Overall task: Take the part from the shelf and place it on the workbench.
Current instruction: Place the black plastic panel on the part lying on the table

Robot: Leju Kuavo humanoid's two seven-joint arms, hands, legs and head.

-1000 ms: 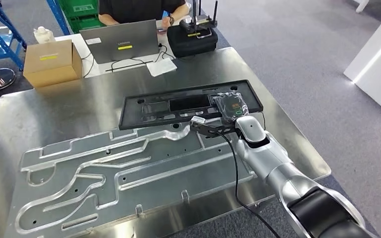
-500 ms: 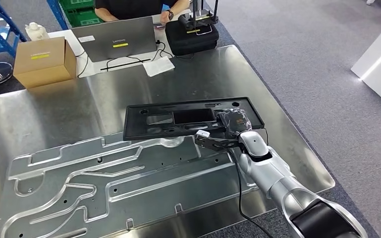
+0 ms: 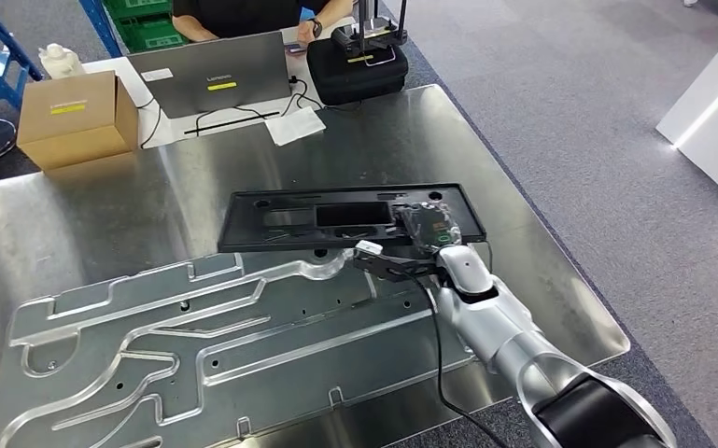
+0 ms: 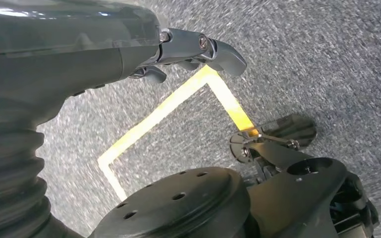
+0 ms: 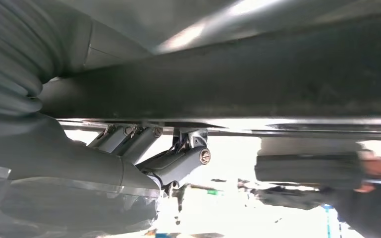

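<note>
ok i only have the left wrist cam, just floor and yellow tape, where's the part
Observer: The part is over the workbench; the right hand grips its right end.
Operator: is it down flat
Observer: Not yet. Its near edge overlaps a grooved metal plate lying on the bench.
Operator: anyone close
Observer: A person sits behind a laptop past the bench's far edge.
</note>
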